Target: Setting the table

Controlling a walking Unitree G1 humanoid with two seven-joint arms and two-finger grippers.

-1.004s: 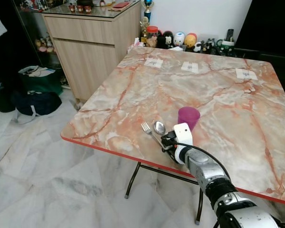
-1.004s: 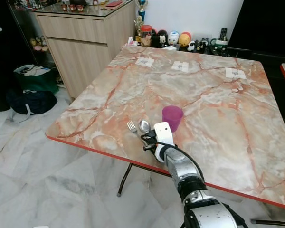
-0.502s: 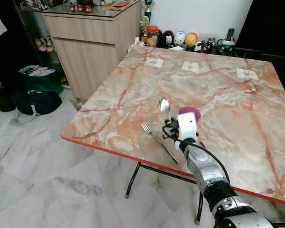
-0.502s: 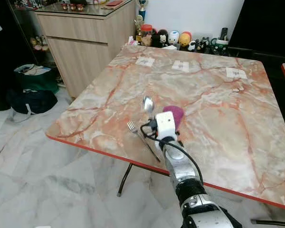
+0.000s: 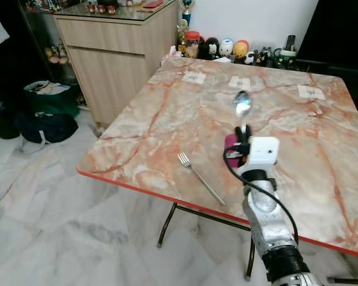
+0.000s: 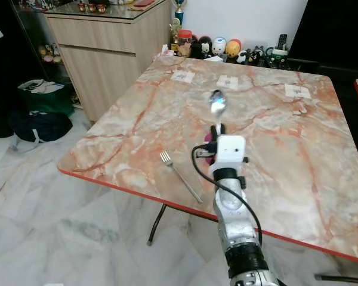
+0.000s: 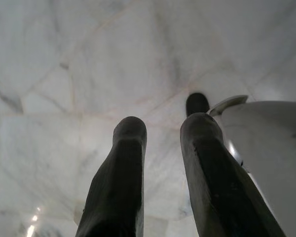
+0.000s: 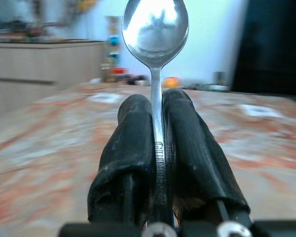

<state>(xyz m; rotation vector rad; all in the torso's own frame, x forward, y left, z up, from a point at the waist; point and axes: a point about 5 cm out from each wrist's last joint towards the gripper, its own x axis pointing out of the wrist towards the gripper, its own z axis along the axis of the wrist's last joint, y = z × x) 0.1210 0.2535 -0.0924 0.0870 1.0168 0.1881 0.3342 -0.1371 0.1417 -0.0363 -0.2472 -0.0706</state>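
I have the right pincer [image 8: 157, 106] raised above the worktop [image 5: 167, 119], its two black fingers [image 8: 133, 143] pressed together on the handle of a spoon [image 5: 242, 107]. The spoon stands upright out of the fingertips, bowl uppermost. It is plain polished metal: an oval bowl that mirrors the room in a blurred way, a thin neck, and a flat handle with lettering stamped into it that I cannot read fully. The handle runs down between the two fingers and is hidden lower down by them.

Directly behind the right pincer, partly covered by the white wrist housing, sits a purple cup [image 5: 230, 143] on the worktop; I can see just its left edge. Down and to the left of the pincer a fork [image 5: 200, 177] lies flat on the worktop near the red front edge, tines pointing away from me, handle slanting toward the pincer's side. It is slim and silver, well apart from the spoon.

Beyond the pincer, three small white paper squares [image 5: 194, 77] lie across the far part of the worktop, and a row of small figurines [image 5: 227, 47] stands past its far edge.

The left pincer [image 7: 163, 128] hangs over pale marble floor [image 7: 89, 74], its fingers spread with a clear gap and nothing between them.
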